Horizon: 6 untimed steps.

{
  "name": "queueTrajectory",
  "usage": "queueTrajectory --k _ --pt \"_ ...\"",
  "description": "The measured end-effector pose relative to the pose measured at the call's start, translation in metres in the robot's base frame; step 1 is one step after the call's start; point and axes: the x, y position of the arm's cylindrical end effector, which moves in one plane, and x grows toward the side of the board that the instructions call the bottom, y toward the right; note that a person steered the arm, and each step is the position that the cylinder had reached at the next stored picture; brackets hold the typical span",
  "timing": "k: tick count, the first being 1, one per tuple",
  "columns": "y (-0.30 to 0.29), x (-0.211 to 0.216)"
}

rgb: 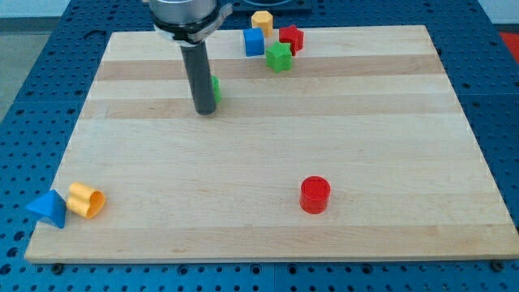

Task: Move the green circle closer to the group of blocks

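Observation:
The green circle (216, 88) is mostly hidden behind my rod; only a green sliver shows at the rod's right side. My tip (205, 111) rests on the board, touching or just in front of that block. The group of blocks sits at the view's top: a blue cube (254, 42), a yellow block (262, 21), a red block (291, 38) and a green star-like block (279, 57), up and to the right of my tip.
A red cylinder (315, 195) stands at the lower middle right. A yellow cylinder (85, 200) and a blue triangular block (48, 209) lie at the board's lower left corner. The wooden board (365, 122) lies on a blue perforated table.

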Motion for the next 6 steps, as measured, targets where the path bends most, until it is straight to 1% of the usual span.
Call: queueTrajectory --k 1,2,4,6 --pt "-0.029 -0.003" --pt "-0.017 -0.015" --pt "0.026 -0.037" --pt "0.045 -0.064"
